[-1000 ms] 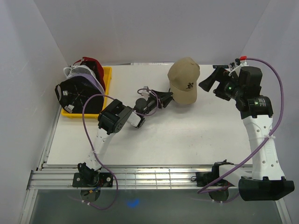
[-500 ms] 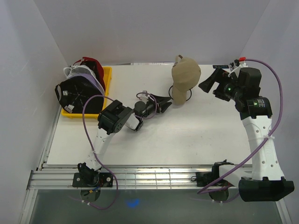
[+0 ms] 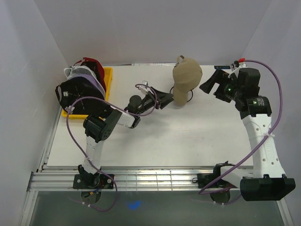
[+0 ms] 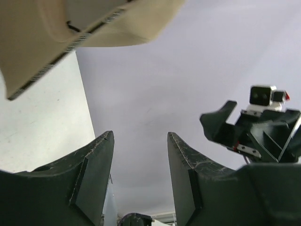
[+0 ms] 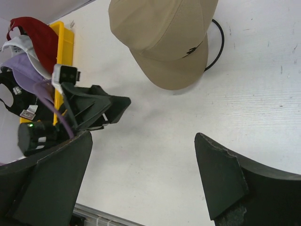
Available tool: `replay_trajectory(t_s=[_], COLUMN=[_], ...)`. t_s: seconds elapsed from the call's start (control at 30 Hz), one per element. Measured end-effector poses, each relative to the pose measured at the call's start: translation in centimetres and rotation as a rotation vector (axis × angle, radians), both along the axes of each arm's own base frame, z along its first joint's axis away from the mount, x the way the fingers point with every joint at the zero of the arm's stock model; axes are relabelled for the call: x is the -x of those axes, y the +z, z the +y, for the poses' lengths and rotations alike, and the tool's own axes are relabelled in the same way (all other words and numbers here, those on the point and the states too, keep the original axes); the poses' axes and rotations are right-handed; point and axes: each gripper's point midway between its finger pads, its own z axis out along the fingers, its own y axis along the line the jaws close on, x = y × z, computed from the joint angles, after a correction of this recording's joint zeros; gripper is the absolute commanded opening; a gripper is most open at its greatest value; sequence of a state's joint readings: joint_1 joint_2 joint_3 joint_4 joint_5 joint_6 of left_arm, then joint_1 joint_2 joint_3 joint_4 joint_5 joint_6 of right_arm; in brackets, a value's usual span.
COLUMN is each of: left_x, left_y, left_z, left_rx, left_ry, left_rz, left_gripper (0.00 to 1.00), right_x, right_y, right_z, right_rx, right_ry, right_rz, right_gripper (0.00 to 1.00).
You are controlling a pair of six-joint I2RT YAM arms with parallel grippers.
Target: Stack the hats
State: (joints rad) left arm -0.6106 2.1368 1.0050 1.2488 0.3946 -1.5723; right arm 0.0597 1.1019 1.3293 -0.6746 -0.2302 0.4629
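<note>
A tan cap (image 3: 187, 75) sits tilted at the back middle of the table, its brim toward the front; the right wrist view shows the tan cap (image 5: 162, 33) with a small dark logo. My left gripper (image 3: 165, 98) is just left of its brim, open, holding nothing. In the left wrist view the left gripper (image 4: 140, 135) points under the cap's edge (image 4: 56, 33) without touching it. My right gripper (image 3: 211, 81) hovers open to the cap's right. Black (image 3: 77, 94), lavender (image 3: 90, 77), white (image 3: 71, 71) and dark red (image 3: 91, 65) hats are stacked in the yellow tray (image 3: 109, 77).
A thin black ring (image 5: 219, 41) lies on the table against the tan cap. The yellow tray (image 5: 66, 47) stands at the table's far left, next to the side wall. White walls close in the back and both sides. The right wrist view shows my right gripper (image 5: 143, 136) over bare tabletop.
The tan cap has tipped from lying flat, logo up, to standing tilted. My left gripper let go of its brim, opened wider and drew back left. The right arm stayed put.
</note>
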Motion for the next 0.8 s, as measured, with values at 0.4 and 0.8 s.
replay_trajectory(t_s=[0.4, 0.8], left_x=[0.1, -7.5], left_y=[4.7, 13.1], left_z=[-0.3, -1.4], left_rx=[-0.336, -0.560], left_ry=[-0.022, 0.154], left_rz=[-0.198, -0.344], left_gripper=[0.60, 0.57], right_x=[-9.2, -15.0], right_y=[-1.8, -2.3], right_z=[-0.3, -1.3], right_rx=[0.017, -0.007], right_ry=[-0.032, -0.038], right_rz=[0.073, 0.082], right_gripper=[1.00, 0.89])
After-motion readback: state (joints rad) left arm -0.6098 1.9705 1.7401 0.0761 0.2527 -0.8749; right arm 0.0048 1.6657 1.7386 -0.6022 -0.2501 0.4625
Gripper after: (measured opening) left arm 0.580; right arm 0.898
